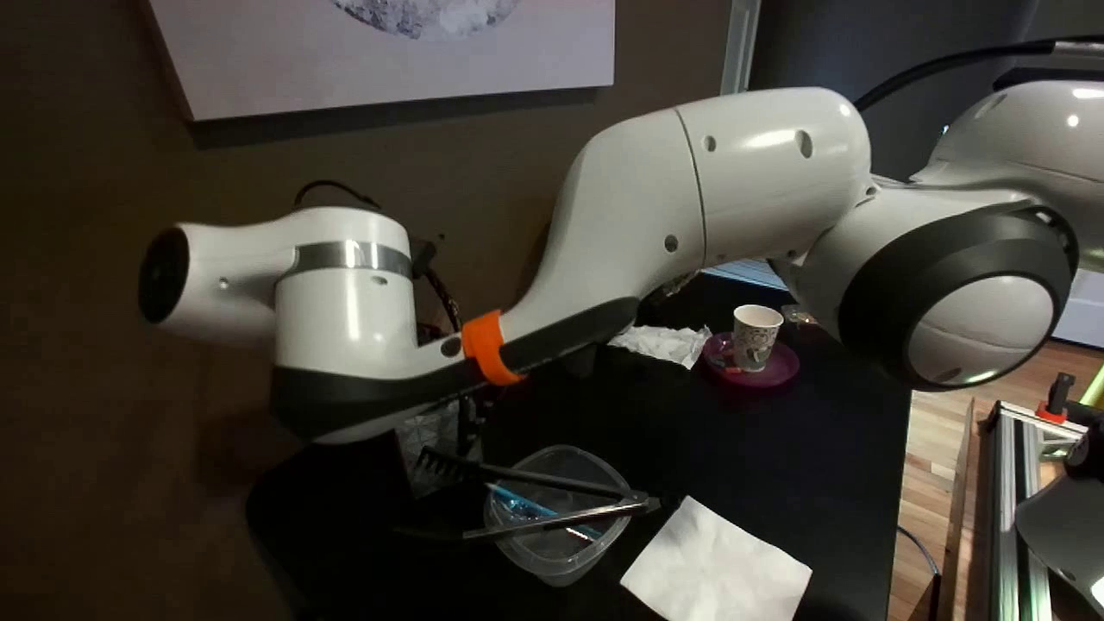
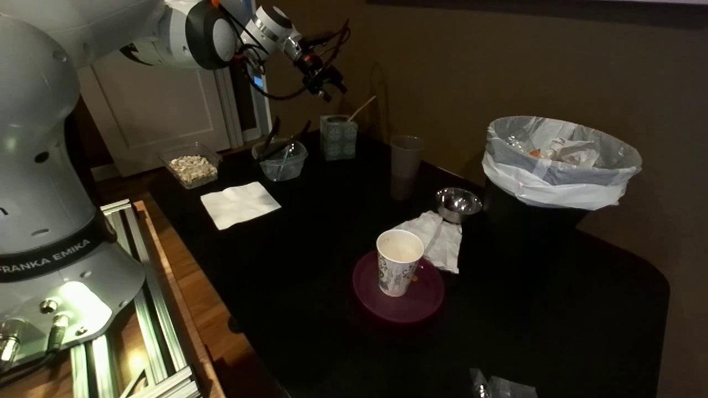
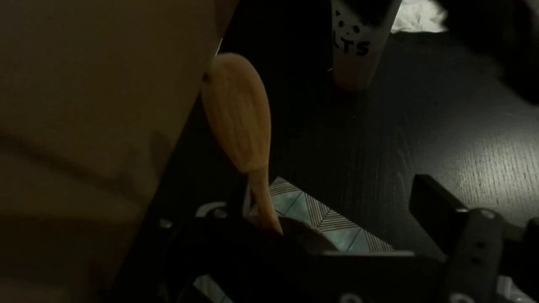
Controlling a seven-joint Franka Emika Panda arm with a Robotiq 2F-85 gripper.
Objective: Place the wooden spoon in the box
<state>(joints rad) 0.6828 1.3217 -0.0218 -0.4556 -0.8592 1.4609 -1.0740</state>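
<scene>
Wrist view shows the wooden spoon (image 3: 239,113) leaning bowl-up, its handle down inside the patterned box (image 3: 320,221), while the tool (image 2: 334,93) hangs above, jaws spread wide and, as best the dim light tells, holding nothing. I judge the placing done (the release included); the next move calls for backing the tool off gently, without nudging the spoon over.

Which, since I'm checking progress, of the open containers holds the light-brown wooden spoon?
The squarish teal-patterned box: only from its top does the spoon jut. The clear plastic bowl bears black-tipped tongs; the clear rectangular tub, pale pieces.
</scene>
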